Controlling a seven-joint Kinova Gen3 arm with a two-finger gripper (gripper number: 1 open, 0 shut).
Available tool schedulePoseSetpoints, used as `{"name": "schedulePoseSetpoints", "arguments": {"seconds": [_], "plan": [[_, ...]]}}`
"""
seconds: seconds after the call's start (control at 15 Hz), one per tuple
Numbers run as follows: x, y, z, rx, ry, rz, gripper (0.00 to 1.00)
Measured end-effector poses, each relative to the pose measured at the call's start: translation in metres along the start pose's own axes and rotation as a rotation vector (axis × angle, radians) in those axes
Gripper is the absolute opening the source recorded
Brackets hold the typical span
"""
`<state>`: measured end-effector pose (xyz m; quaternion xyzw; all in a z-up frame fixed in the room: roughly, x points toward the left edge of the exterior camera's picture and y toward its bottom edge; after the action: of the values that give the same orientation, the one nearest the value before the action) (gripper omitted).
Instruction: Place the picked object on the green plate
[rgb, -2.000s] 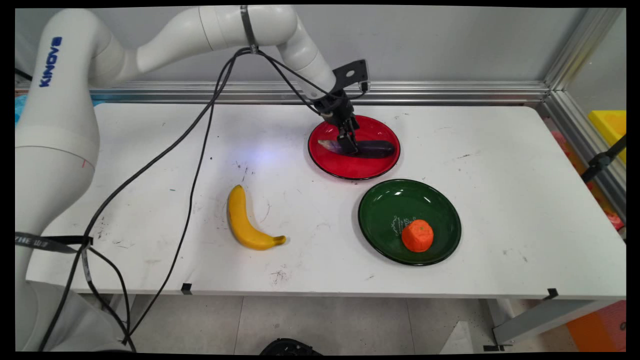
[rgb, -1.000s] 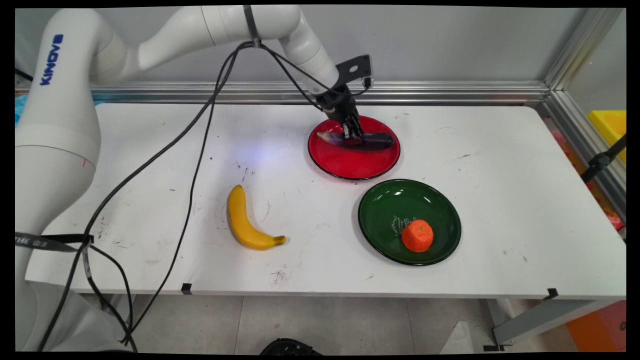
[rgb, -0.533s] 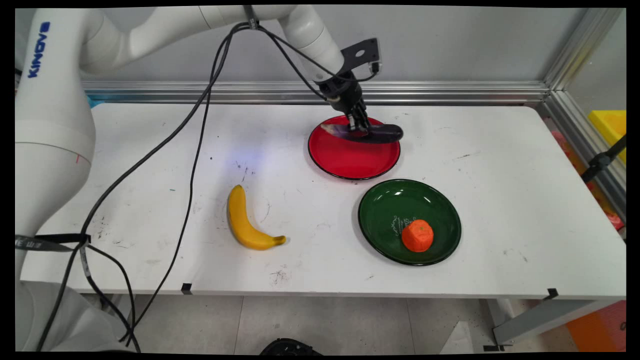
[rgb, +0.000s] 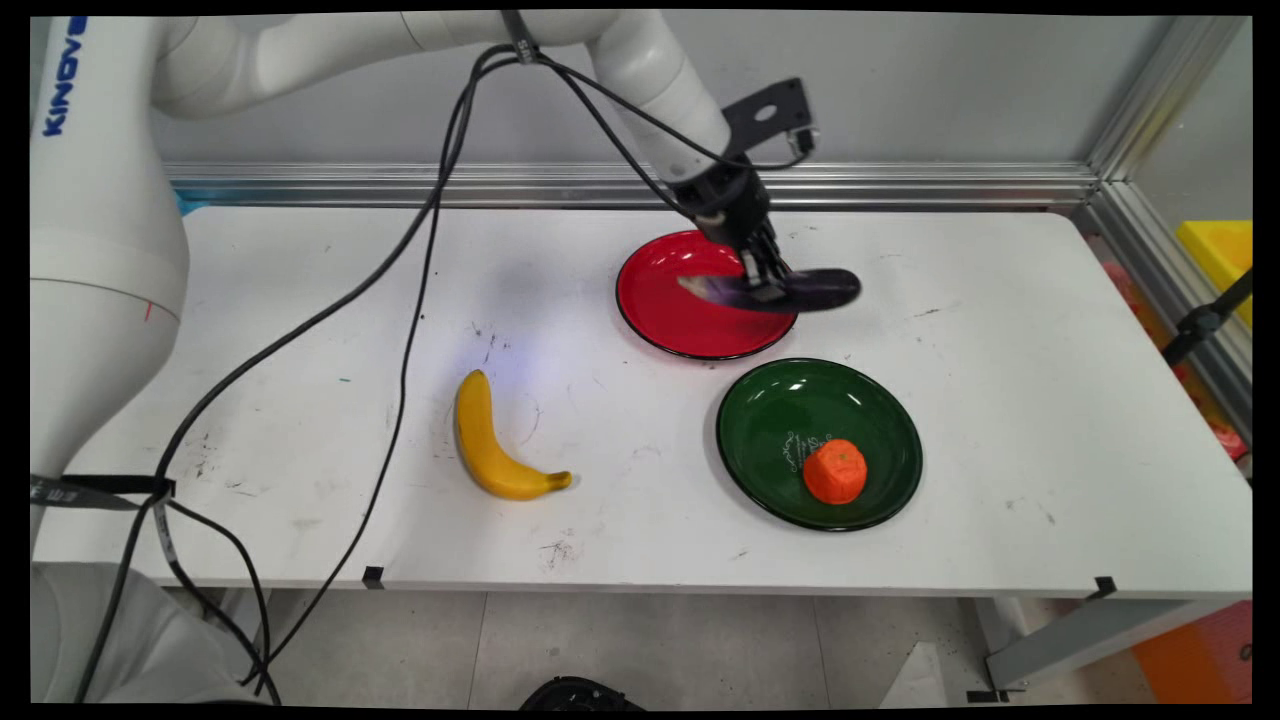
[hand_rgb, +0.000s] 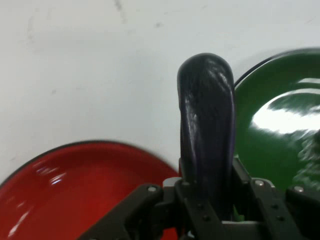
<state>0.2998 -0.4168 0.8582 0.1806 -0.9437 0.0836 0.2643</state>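
My gripper (rgb: 765, 283) is shut on a dark purple eggplant (rgb: 800, 290) and holds it in the air over the right rim of the red plate (rgb: 680, 320). The eggplant lies roughly level, its thick end pointing right past the plate's edge. In the hand view the eggplant (hand_rgb: 207, 130) sticks up between my fingers, at the gripper (hand_rgb: 210, 200), with the red plate (hand_rgb: 75, 190) below left and the green plate (hand_rgb: 280, 125) to the right. The green plate (rgb: 780, 420) sits just in front of the red one and carries an orange (rgb: 835, 471).
A yellow banana (rgb: 490, 445) lies on the white table (rgb: 1000, 400), left of the green plate. Black cables hang from the arm over the table's left half. A metal rail runs along the back edge and the right side.
The eggplant lay on the red plate with my gripper around it; since then it has been lifted off and carried right and slightly toward the front, past the plate's right rim.
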Motion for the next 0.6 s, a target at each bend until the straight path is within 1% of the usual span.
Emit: {"name": "schedulePoseSetpoints", "arguments": {"seconds": [0.27,0.6], "plan": [[0.011,0.038,0.009,-0.016,0.018,-0.026,0.00],[0.010,0.065,0.020,-0.028,0.019,-0.032,0.00]]}}
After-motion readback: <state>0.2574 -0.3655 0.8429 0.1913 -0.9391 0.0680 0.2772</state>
